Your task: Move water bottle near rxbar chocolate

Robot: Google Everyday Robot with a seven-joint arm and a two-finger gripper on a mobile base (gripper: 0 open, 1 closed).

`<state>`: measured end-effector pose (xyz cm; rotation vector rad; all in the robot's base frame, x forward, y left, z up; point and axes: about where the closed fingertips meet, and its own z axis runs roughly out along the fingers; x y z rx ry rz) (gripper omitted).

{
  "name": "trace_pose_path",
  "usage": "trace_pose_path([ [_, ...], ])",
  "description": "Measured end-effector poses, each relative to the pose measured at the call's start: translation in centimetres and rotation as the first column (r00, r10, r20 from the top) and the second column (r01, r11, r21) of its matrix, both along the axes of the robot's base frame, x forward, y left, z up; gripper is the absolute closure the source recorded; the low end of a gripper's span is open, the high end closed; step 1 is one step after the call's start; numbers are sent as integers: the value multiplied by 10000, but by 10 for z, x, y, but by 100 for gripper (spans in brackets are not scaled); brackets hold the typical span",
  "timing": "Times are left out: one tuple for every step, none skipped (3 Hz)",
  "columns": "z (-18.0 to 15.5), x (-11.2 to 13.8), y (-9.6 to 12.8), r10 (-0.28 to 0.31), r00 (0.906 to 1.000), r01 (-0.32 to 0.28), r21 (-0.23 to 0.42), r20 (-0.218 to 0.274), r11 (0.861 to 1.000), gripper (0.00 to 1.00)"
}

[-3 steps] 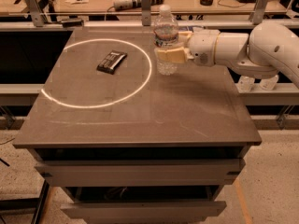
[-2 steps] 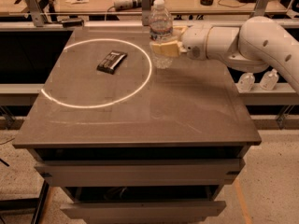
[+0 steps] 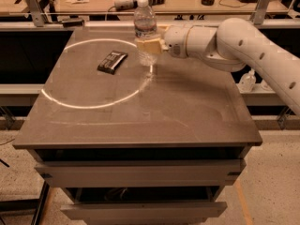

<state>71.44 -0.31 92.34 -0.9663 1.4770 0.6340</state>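
water bottle point(image 3: 144, 25): tall clear ribbed plastic bottle with a white cap and a red, white and blue label band, standing upright at the back of the surface, a little right of its middle line; I cannot tell whether its base rests on the top or hangs just above it.
gripper point(image 3: 149, 46): pale tan fingers closed round the lower half of the water bottle, below the label band, reaching in from the right.
arm point(image 3: 234, 41): thick white jointed arm that comes in from the right edge and runs level over the back right part of the surface to the gripper.
rxbar chocolate point(image 3: 112, 62): small flat dark brown-black wrapped bar with pale lettering, lying flat and turned at a slant, near the water bottle on its left and a bit nearer the front, not touching it.
ring point(image 3: 70, 104): thin pale circle on the surface; the rxbar chocolate lies inside its upper part, and the water bottle stands at its upper right edge.
surface point(image 3: 187, 107): dull grey-brown square top.
drawers point(image 3: 140, 175): grey fronts stacked under the surface.
pump bottle point(image 3: 247, 81): small clear bottle beyond the right edge of the surface, under the arm.
bench point(image 3: 187, 3): light wooden top behind, with small tools and cables on it.
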Motion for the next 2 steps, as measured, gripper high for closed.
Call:
trace_pose_path([
  [-12, 6, 17, 234, 9997, -235, 140, 59, 9996, 100],
  [-28, 9, 34, 506, 9987, -507, 291, 45, 9983, 100],
])
